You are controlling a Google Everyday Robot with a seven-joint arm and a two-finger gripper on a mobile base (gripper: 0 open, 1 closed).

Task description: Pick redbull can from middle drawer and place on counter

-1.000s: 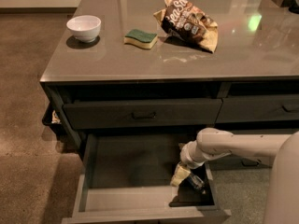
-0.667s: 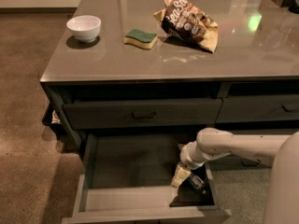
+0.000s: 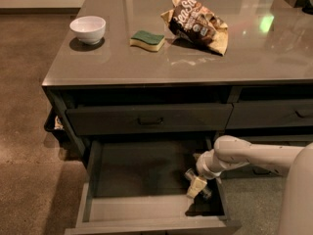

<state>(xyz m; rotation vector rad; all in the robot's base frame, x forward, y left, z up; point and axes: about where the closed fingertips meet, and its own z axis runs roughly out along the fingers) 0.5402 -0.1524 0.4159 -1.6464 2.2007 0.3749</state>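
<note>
The middle drawer (image 3: 142, 212) is pulled open below the counter (image 3: 146, 62); it is dark grey with a bare bottom. The redbull can (image 3: 191, 176) lies on its side at the drawer's right end, its silver end pointing up-left. My gripper (image 3: 197, 186) reaches down into the drawer from the right on a white arm and sits right over the can, its pale fingers (image 3: 195, 185) around the can's body. The middle of the can is hidden under the gripper.
On the counter stand a white bowl (image 3: 88, 28), a green-and-yellow sponge (image 3: 147, 39) and a brown snack bag (image 3: 198, 22). A shut drawer with a small bar handle (image 3: 150, 121) lies above the open one. Brown floor lies to the left.
</note>
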